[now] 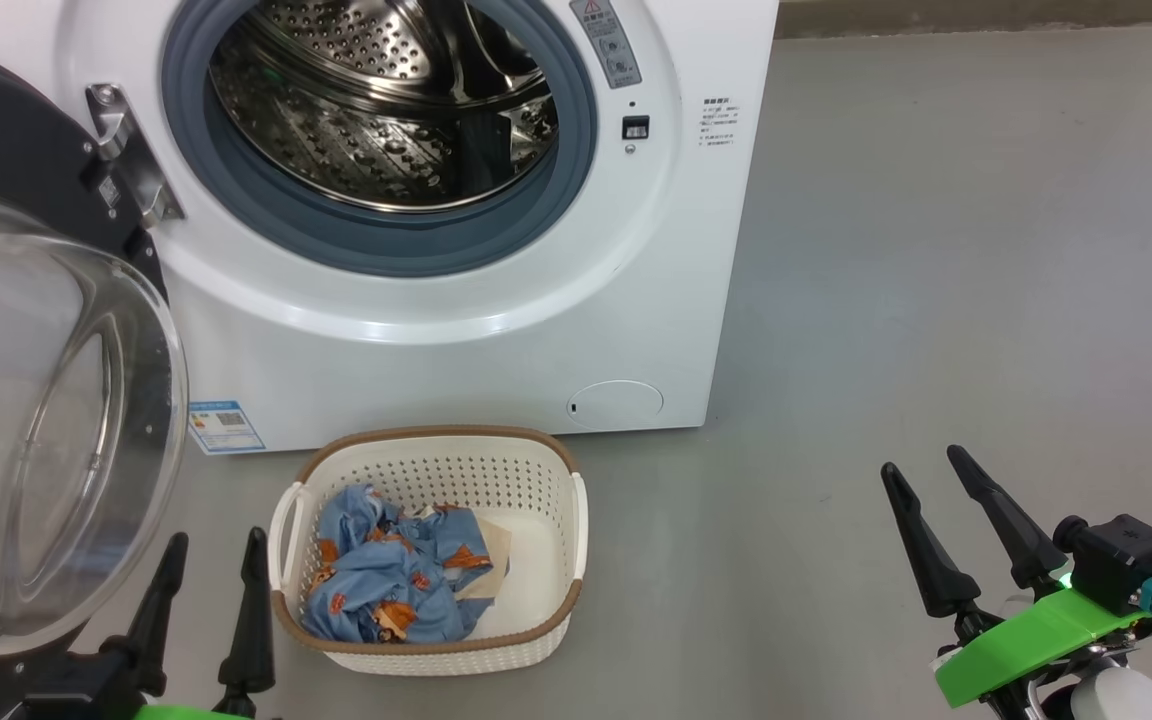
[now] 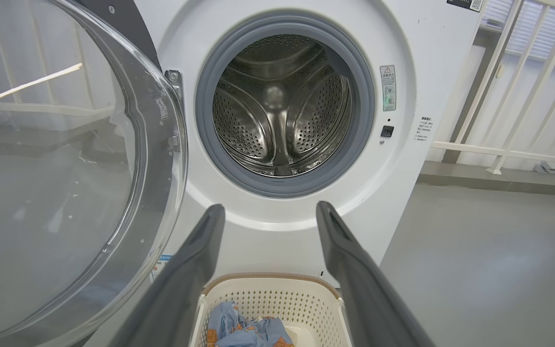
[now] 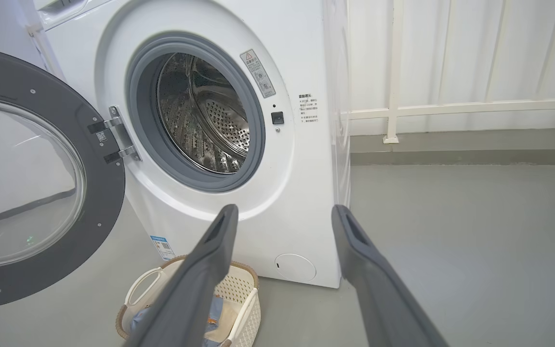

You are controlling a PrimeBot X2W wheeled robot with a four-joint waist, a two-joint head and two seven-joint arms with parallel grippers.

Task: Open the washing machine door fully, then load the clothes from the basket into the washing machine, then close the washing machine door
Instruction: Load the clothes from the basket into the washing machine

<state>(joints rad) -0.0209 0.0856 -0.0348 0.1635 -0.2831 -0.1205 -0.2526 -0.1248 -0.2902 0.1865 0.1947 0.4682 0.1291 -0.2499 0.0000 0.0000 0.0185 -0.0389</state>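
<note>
The white washing machine (image 1: 556,330) faces me with its steel drum (image 1: 386,100) exposed. Its door (image 1: 46,420), black-rimmed with a bulging glass bowl, stands swung wide to the left; the door (image 3: 32,183) also appears in the right wrist view. On the floor before the machine sits the cream basket (image 1: 546,500) holding the blue printed clothes (image 1: 396,570). My left gripper (image 1: 216,545) is open, low, just left of the basket. My right gripper (image 1: 926,470) is open over bare floor far right of it. Both hold nothing.
Grey floor (image 1: 936,250) stretches to the right of the machine. A white railing (image 3: 431,108) runs along the wall behind. The open door takes up the space at the left, close to my left arm.
</note>
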